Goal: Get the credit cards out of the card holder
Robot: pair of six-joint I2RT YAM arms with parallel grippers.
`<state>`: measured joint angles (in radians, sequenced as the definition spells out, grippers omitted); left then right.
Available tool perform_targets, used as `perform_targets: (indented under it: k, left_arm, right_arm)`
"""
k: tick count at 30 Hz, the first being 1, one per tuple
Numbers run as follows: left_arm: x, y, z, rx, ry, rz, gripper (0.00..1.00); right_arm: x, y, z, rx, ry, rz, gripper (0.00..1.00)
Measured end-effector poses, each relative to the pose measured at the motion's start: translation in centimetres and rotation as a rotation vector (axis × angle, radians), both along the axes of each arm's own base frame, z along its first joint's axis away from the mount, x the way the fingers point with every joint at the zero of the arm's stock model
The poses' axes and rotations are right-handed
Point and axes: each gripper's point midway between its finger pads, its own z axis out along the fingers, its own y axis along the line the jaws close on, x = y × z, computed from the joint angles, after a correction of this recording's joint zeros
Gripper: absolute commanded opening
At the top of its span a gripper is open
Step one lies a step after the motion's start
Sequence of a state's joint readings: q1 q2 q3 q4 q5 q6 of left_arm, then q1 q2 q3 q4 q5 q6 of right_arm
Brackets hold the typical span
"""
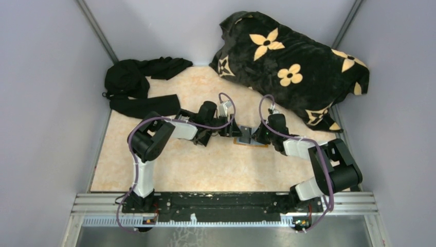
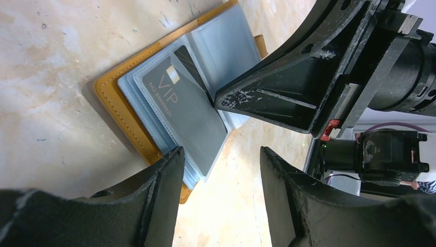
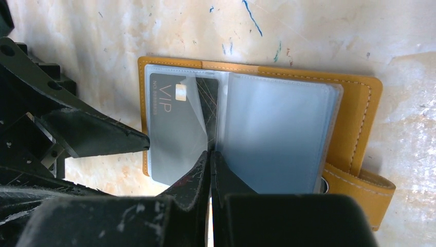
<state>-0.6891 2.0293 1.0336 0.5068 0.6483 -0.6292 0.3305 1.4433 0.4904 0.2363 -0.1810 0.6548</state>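
Observation:
The orange-tan card holder (image 1: 241, 141) lies open on the table between my two grippers. Its clear sleeves (image 3: 277, 134) are spread, and a grey credit card marked VIP (image 3: 169, 118) sits in the left sleeve. The holder (image 2: 110, 98) and the card (image 2: 180, 110) also show in the left wrist view. My right gripper (image 3: 210, 152) is shut, its tips down on the fold between the sleeves. It enters the left wrist view (image 2: 218, 100) from the right. My left gripper (image 2: 221, 154) is open and empty. One of its fingers (image 3: 103, 136) touches the holder's left edge.
A black blanket with yellow flowers (image 1: 293, 67) is heaped at the back right. A black cloth (image 1: 136, 85) lies at the back left. Grey walls close in both sides. The holder's strap with a snap (image 3: 360, 185) sticks out beside my right gripper.

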Motion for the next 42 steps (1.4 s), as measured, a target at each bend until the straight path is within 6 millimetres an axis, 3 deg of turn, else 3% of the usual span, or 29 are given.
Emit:
perform_targets:
  k: [13,22,26,32,42]
  left_arm:
    - [0.2,0.2,0.6,0.009,-0.020,0.011,0.62]
    - [1.1,0.4,2.9,0.012,-0.106,0.039,0.63]
    - [0.1,-0.6,2.4,-0.027,-0.067,-0.026,0.65]
    - [-1.0,-1.3,-0.6,-0.043,0.026,-0.088,0.65]
    - [-1.2,-1.4,-0.3,-0.060,0.032,-0.100,0.64]
  right_arm:
    - [-0.1,-0.1,-0.1,-0.011,0.004,0.002,0.00]
    - [-0.2,-0.2,-0.1,-0.012,0.006,0.003,0.00]
    - [-0.2,-0.1,-0.1,-0.011,0.007,0.003,0.00]
    - [-0.2,-0.1,0.1,-0.012,0.008,0.005,0.00]
    - [0.8,-0.1,3.2,-0.005,-0.070,0.005,0.00]
